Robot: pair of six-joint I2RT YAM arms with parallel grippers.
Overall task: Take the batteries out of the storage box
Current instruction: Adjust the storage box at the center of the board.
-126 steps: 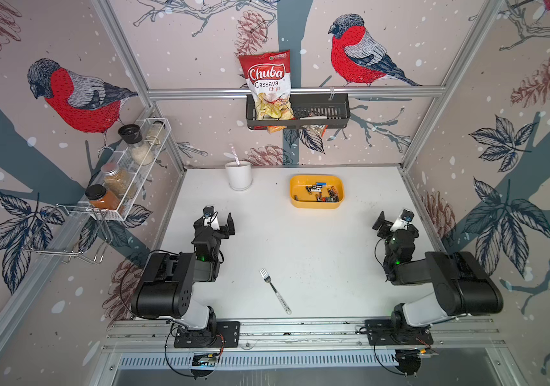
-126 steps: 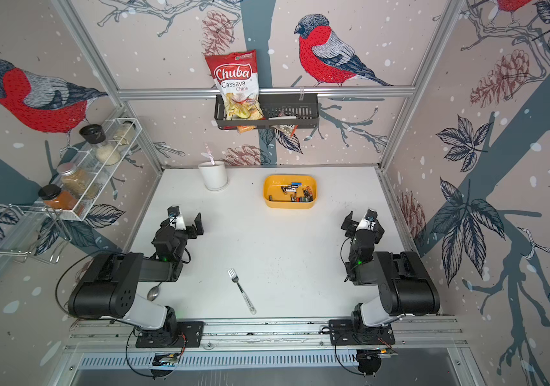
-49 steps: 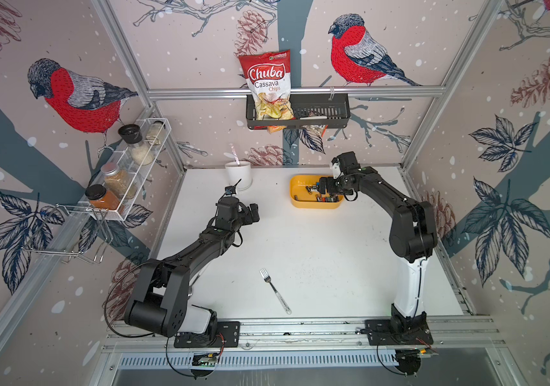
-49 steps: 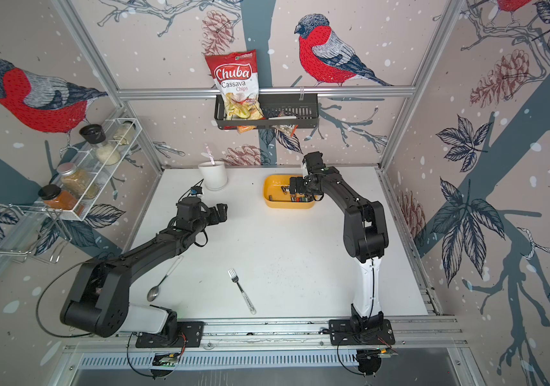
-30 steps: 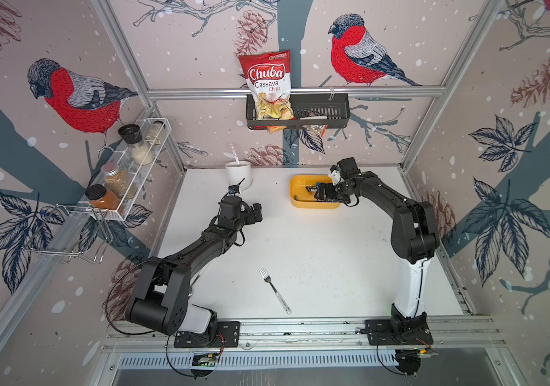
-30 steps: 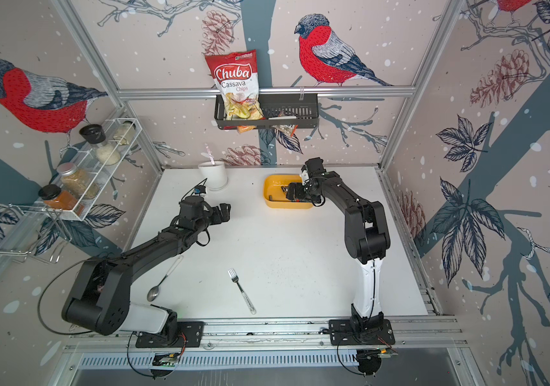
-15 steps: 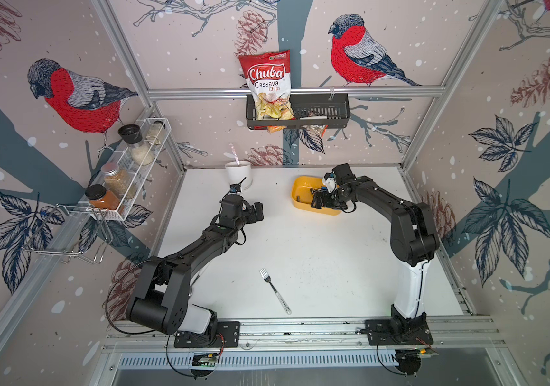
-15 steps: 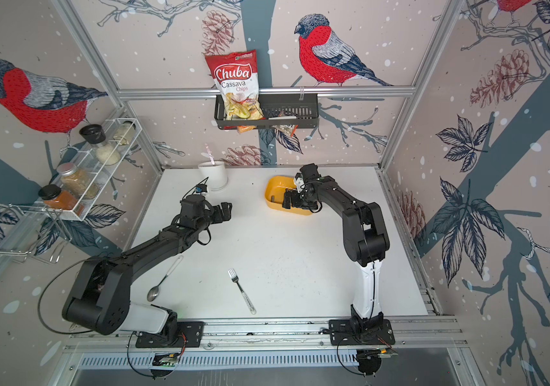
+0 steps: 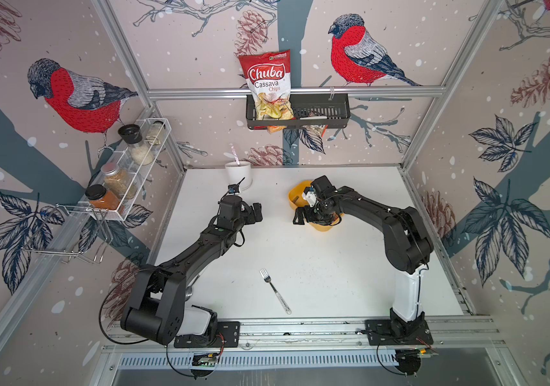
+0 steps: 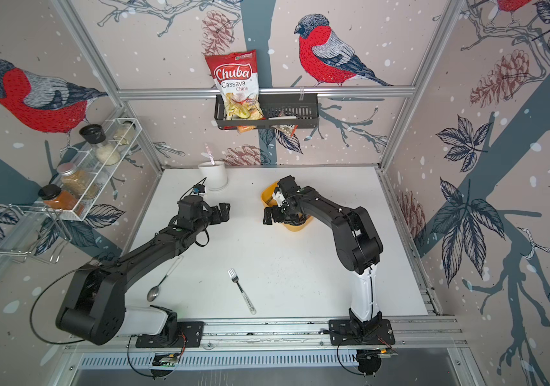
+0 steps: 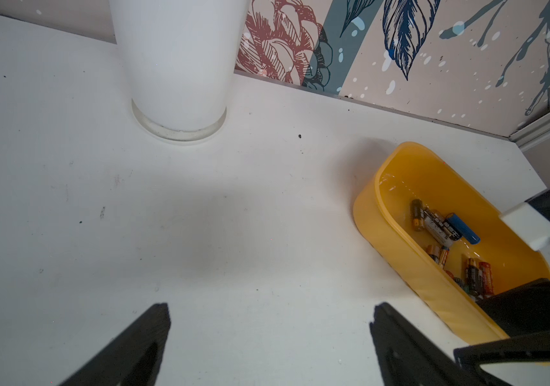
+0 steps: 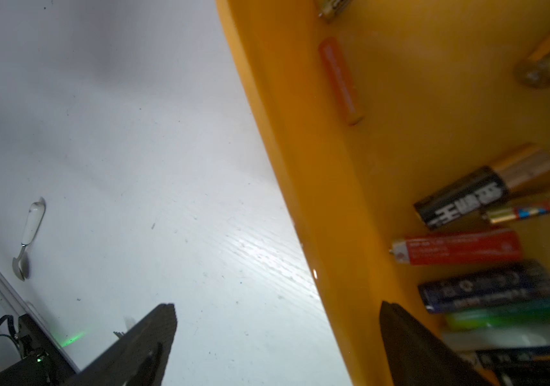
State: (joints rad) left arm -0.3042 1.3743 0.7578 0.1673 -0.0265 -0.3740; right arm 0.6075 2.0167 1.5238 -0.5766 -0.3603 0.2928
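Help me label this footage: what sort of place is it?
Likely a mock kitchen set up as a robot test cell: spice rack and chips bag on the wallpapered walls, fork on the table, aluminium framing around it.

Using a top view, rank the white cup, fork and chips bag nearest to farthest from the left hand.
1. White cup, just behind the left hand.
2. Fork, on the near table.
3. Chips bag, up on the back wall.

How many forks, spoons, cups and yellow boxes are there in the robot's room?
Fork: 1
Spoon: 1
Cup: 1
Yellow box: 1
Total: 4
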